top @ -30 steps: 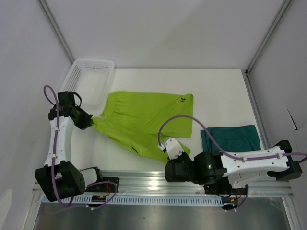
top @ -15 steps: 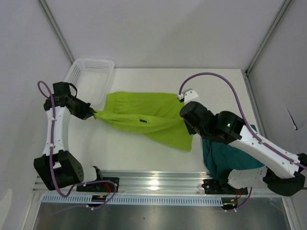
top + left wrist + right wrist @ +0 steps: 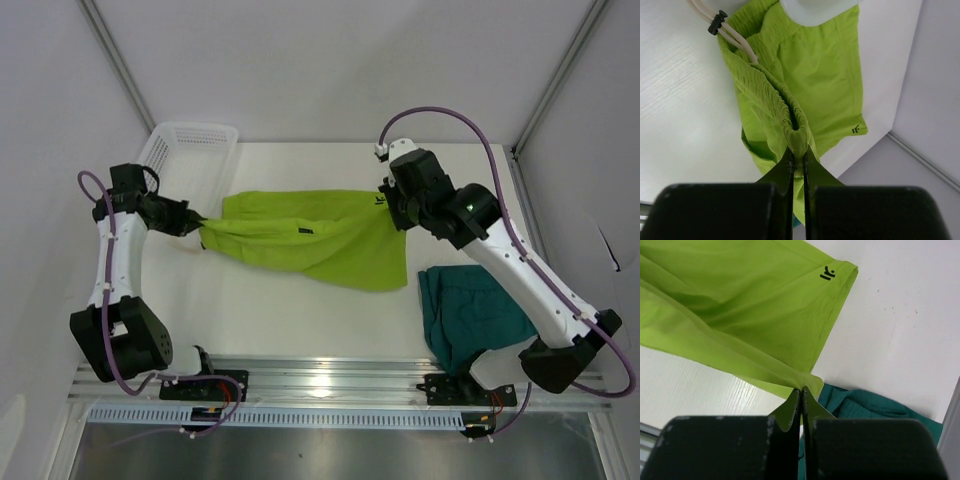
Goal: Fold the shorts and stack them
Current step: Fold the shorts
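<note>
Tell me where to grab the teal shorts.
Probably pinch the teal shorts at their far left corner, coming down from above: they lie spread on the table, and that corner shows bare, while the right arm covers their right side.

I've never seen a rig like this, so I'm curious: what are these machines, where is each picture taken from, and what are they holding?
These are two robot arms bolted at the near edge of a white table. The wide picture looks down from above and behind them; the other two come from cameras on each wrist. The left end effector is shut on the gathered waistband of the lime shorts, and the right end effector is shut on a corner of one leg, so the cloth stretches between them. The teal shorts lie on the table by the right arm, and a white mesh basket sits at the far left.
</note>
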Tool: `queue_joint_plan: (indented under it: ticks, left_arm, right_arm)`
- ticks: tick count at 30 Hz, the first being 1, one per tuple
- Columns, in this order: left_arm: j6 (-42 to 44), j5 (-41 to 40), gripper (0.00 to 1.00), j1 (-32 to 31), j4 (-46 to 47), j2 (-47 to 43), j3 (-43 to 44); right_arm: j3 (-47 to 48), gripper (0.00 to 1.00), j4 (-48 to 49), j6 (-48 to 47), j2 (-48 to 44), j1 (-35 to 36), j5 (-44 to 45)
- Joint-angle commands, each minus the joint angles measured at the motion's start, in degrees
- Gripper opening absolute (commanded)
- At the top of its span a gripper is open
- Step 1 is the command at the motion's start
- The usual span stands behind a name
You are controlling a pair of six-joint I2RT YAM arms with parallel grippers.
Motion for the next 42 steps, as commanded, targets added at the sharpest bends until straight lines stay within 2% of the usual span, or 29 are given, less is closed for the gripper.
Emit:
queue_joint_plan:
  ticks: [1,17,22,29,37,42]
  left_arm:
    - [-5.3,3.4,0.00,0.6,4.2,1.0,3.8]
    - [-13.0,6.3,0.00,0.5,12.5,9.5,8.5]
    - [-15.5,7.1,0.00,0.2,16.3,13.3,9.5]
    - [-19.4,10.4,0.00,-2.6,26.1,19.6,10.1]
    - [-22.2,8.9,0.00,-6.7,30.3,24.6,14.8]
    - [-23.6,7.7,0.00,-8.5,31.5,28.1,18.7]
  right_arm:
    - [3.9,0.00,3.3,-3.3,2.4,-3.4,-4.8]
    - [13.5,0.00,10.1,-3.3,16.4,-17.7,-16.5]
    - [13.1,0.00,13.1,-3.3,20.0,-20.4,-19.2]
    - [15.3,0.00,16.9,-3.1,25.8,-24.9,-23.8]
    - [20.7,0.00,18.0,-2.5,31.9,-29.9,-27.6]
    - [27.2,0.00,17.4,-2.5,37.1,-31.2,-29.2]
